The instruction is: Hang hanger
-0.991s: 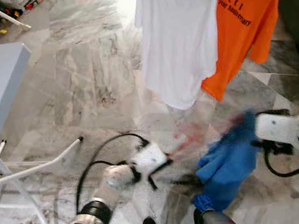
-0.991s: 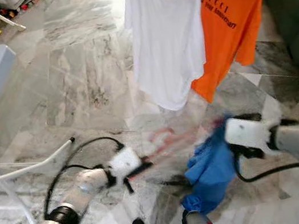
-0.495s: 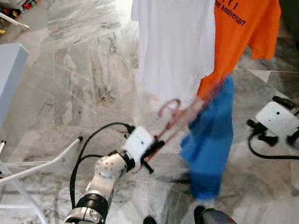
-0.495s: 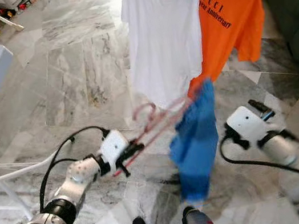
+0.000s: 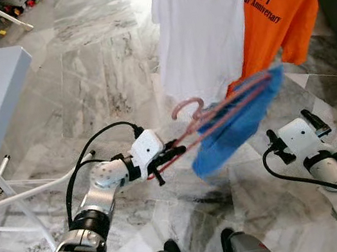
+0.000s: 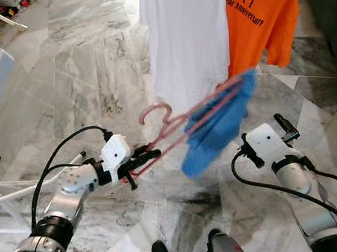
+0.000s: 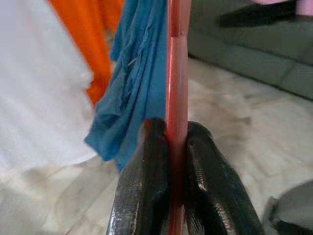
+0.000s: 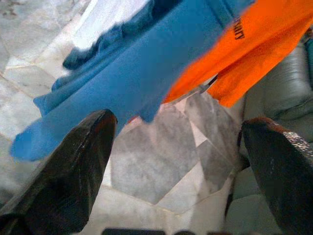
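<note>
The left gripper pinches the red hanger tight, holding it tilted above the floor with a blue shirt draped on it. The right gripper gapes wide, holding nothing.

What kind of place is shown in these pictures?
Probably a room in a home used for drying laundry: a white T-shirt and an orange T-shirt hang above a marble-tiled floor, beside a dark sofa.
</note>
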You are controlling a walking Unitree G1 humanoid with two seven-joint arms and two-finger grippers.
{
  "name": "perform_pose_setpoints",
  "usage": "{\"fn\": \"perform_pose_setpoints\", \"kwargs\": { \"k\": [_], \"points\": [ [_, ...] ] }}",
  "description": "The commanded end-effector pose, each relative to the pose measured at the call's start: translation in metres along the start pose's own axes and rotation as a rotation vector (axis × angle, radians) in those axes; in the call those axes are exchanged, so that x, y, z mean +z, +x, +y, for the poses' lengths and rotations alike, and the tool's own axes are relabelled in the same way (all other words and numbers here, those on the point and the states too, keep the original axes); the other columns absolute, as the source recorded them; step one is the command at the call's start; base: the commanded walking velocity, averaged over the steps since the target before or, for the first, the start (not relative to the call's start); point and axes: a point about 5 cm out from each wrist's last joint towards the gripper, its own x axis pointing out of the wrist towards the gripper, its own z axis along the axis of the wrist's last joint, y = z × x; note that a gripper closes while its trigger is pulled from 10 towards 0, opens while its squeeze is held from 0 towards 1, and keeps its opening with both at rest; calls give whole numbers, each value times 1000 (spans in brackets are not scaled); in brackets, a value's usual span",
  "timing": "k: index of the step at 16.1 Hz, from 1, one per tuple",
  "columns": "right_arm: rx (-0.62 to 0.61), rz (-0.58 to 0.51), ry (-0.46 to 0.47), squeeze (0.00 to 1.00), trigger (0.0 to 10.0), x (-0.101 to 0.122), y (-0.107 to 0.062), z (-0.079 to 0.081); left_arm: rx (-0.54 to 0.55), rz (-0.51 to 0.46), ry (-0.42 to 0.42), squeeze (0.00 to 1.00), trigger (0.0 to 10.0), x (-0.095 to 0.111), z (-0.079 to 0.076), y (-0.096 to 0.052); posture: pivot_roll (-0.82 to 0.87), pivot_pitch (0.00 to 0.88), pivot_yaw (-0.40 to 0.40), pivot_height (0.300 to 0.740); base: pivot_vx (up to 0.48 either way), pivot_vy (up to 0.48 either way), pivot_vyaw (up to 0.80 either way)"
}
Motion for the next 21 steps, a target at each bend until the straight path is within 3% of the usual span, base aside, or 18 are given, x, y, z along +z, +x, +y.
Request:
{"fn": "perform_pose_setpoints", "kwargs": {
  "k": [1, 4, 9, 10, 13, 16, 21],
  "points": [
    [-8, 15, 4, 0, 10000, -6, -2, 0, -39, -20, 16, 0, 0, 2, -1, -5, -173, 298, 113, 740, 0, 0, 0],
    [-8, -18, -72, 0, 10000, -6, 1, -5, -132, -28, 19, 0, 0, 4, -4, -14, -172, 297, 116, 740, 0, 0, 0],
    [-8, -37, -71, 0, 10000, -6, 6, -10, -182, -54, 21, 0, 0, 11, -4, -16, -169, 290, 119, 740, 0, 0, 0],
    [-12, -47, -53, 0, 0, -5, 8, -10, -184, -56, 19, 0, 0, 11, -4, -16, -166, 287, 120, 740, 0, 0, 0],
    [-49, -30, -6, 0, 0, -4, 15, -9, -183, -67, 16, 0, 0, 13, -4, -16, -162, 280, 120, 740, 0, 0, 0],
    [-150, 26, 111, 0, 0, -14, 18, -13, -190, -73, 18, 0, 0, 16, -5, -17, -160, 280, 119, 740, 0, 0, 0],
    [-214, 54, 163, 0, 0, -20, 21, -22, -188, -78, 17, 0, 0, 18, -5, -15, -164, 275, 116, 740, 0, 0, 0]
  ]
}}
